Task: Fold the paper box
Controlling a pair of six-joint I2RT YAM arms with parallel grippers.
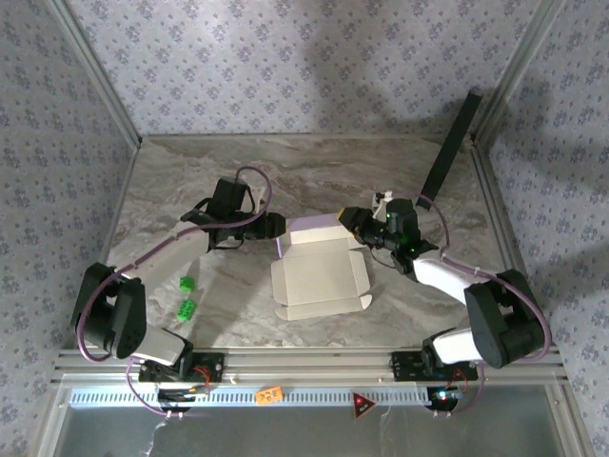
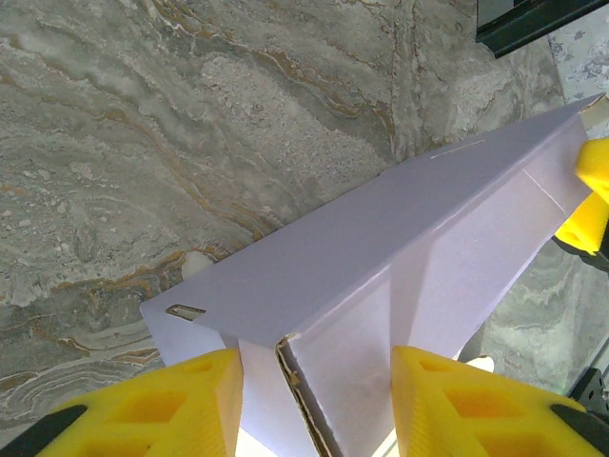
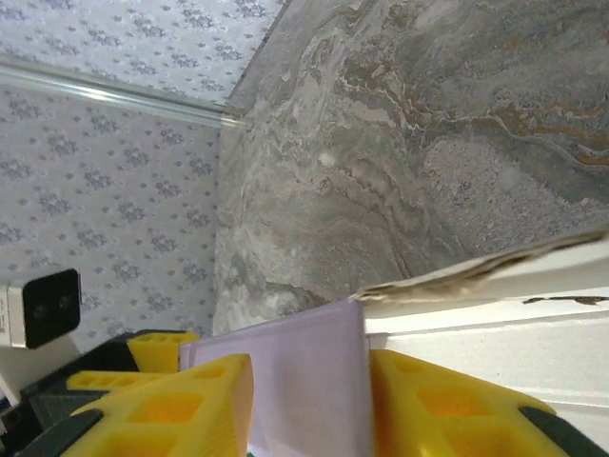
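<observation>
The paper box (image 1: 319, 276) lies mid-table, partly folded, its beige inside up and its back wall raised. My left gripper (image 1: 278, 228) is at its back left corner. From the left wrist, the lavender corner of the box (image 2: 381, 257) sits between the two yellow fingers (image 2: 190, 405), which press on it; the gripper (image 2: 314, 386) is shut on it. My right gripper (image 1: 350, 221) is at the back right corner. Seen from the right wrist, a lavender flap (image 3: 285, 352) fills the gap between that gripper's (image 3: 309, 390) fingers, which are shut on it.
Two small green blocks (image 1: 187, 295) lie on the table left of the box, near the left arm. A long black panel (image 1: 452, 148) leans in the back right corner. Patterned walls close off the left, back and right sides.
</observation>
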